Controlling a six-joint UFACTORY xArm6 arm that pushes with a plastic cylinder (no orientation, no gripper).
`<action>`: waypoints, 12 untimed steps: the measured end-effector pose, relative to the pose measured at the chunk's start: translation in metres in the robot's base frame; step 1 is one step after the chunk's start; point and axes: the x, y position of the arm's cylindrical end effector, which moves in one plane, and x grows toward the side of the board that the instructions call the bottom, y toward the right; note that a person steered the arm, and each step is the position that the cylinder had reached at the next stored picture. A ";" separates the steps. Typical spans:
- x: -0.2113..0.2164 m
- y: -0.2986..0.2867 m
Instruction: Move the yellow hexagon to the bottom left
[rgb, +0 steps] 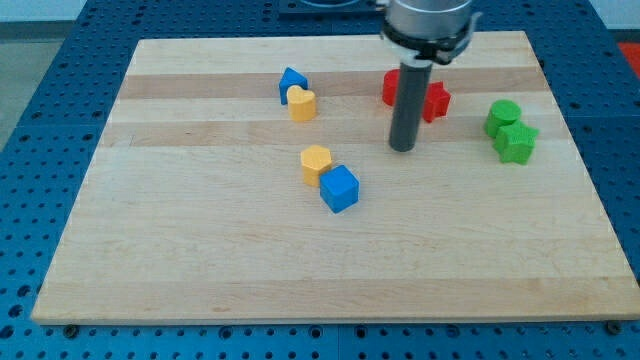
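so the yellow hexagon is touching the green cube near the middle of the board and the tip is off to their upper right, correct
Not quite. The camera view shows the yellow hexagon touching a blue cube, not a green one; the green blocks sit at the view's right. The rest holds: the pair lies near the middle of the board, with my tip to their upper right.

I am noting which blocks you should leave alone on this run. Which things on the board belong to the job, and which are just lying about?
Belongs to the job:
yellow hexagon
my tip, to its right, not touching

Just lying about:
blue cube, touching the hexagon
yellow heart
blue block
red blocks behind the rod
green cylinder
green star
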 end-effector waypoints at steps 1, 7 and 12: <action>0.003 -0.033; 0.060 -0.127; 0.122 -0.156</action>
